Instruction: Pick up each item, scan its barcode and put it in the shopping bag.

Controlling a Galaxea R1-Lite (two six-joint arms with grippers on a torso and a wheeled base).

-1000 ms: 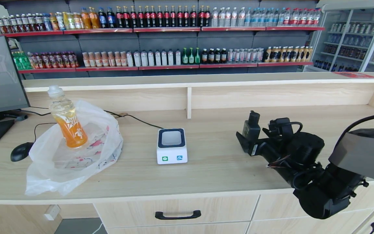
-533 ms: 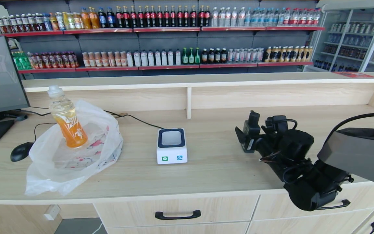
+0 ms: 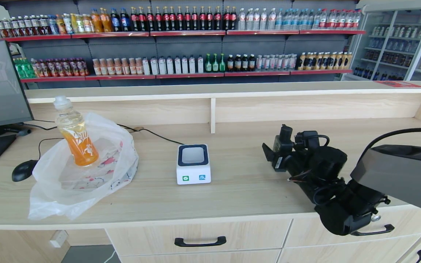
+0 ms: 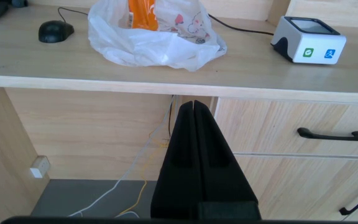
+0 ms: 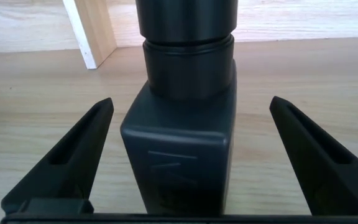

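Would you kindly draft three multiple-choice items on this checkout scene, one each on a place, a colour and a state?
1. Where is the orange bottle? A on the scanner; B in the bag; C in a drawer.
2. What colour is the mouse? A white; B red; C black.
3. How is the left claw? A shut; B open; C gripping a bottle.
Answers: 1 B, it stands upright inside the bag; 2 C, it is dark all over; 3 A, its fingers meet with nothing between them.
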